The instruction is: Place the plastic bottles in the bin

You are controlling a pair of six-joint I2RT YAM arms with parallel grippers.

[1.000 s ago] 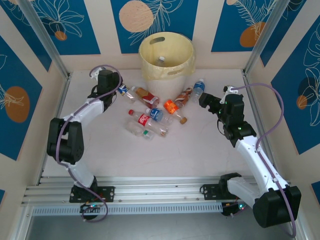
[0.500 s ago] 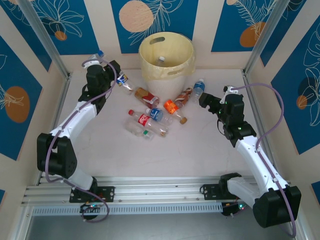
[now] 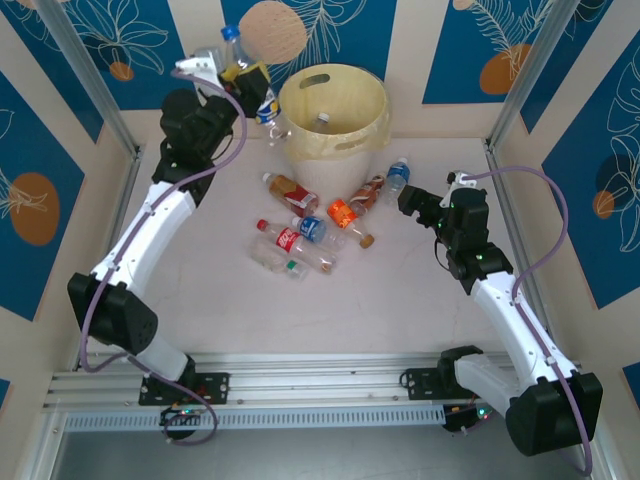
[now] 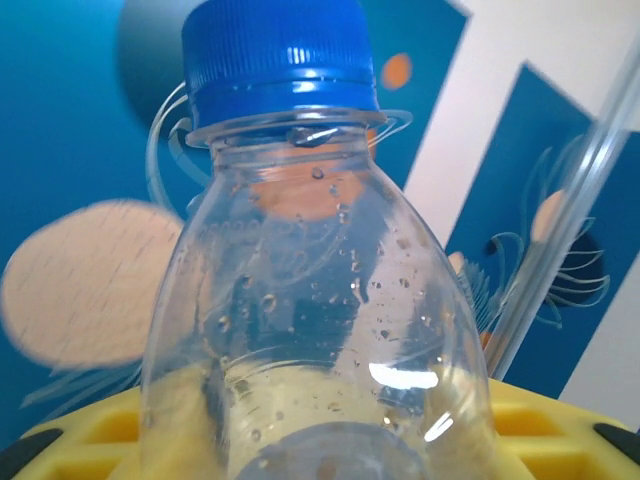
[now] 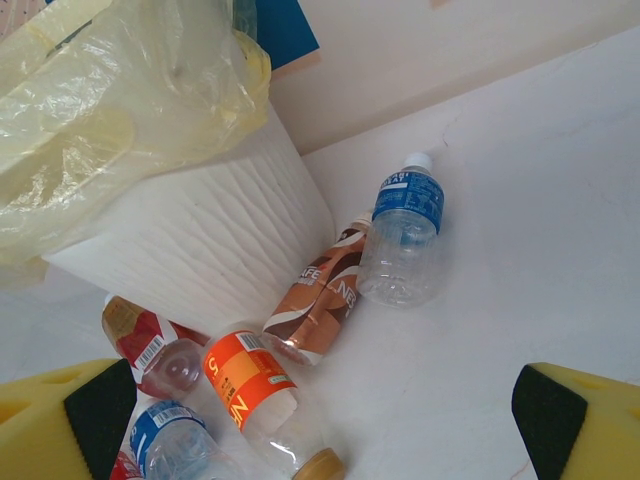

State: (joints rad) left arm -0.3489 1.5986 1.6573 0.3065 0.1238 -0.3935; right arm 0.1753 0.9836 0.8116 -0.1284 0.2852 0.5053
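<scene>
A: Where was the bottle?
B: The blue-capped bottle (image 3: 234,48) sat in the left gripper (image 3: 252,80), raised beside the bin (image 3: 345,140), left of its rim and not over the mouth. Jaws were narrow, clamped across its body.
A: Handling?
B: It looked empty (only droplets inside), so I judged it light, thin-walled and slick, likely to buckle if squeezed. Mid-body seemed the right hold, not the neck.
A: Right side?
B: The right gripper (image 3: 410,200) was spread wide and held nothing. It was well above the table, short of the blue-label bottle (image 5: 405,235) and the crushed brown bottle (image 5: 320,300) near the bin's base. The orange-label bottle (image 5: 250,385) and red-label bottle (image 3: 288,240) lay bunched, so I expected fingers to nudge neighbours. The bag liner (image 5: 130,110) drooped over the rim and might snag a drop.
</scene>
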